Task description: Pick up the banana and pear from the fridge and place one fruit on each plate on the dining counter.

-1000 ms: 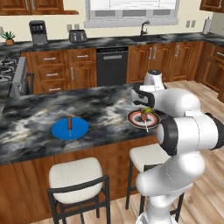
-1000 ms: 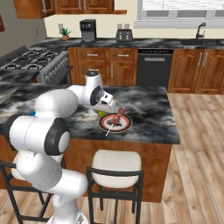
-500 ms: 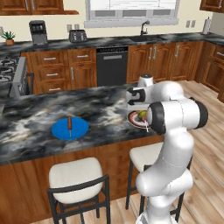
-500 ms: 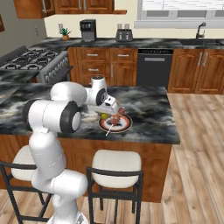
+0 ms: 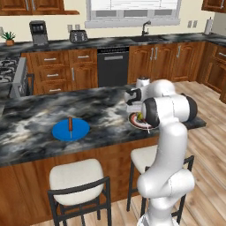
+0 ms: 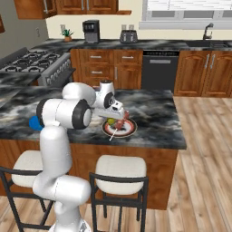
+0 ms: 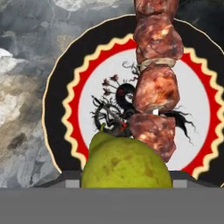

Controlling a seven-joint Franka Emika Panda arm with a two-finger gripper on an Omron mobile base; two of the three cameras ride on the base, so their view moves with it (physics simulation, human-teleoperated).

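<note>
Now the small yellow-green lumpy pear (image 7: 126, 163) sits at the bottom centre of the hand view, directly between the dark fingers of the two-finger gripper (image 6: 114, 118), whose jaws stand partly apart and look clamped on the fruit, though the contact itself is hidden behind it. It rests on the pale round plate with the red scalloped rim (image 7: 83, 92), beside the skewer of brown meat chunks (image 7: 156, 78) lying across the plate. Its stem end points up-left in the frame, long axis near upright there. At left of the left base view, the bright blue plate (image 5: 60, 131) lies on the black-and-grey marbled dining counter (image 5: 35, 119).
</note>
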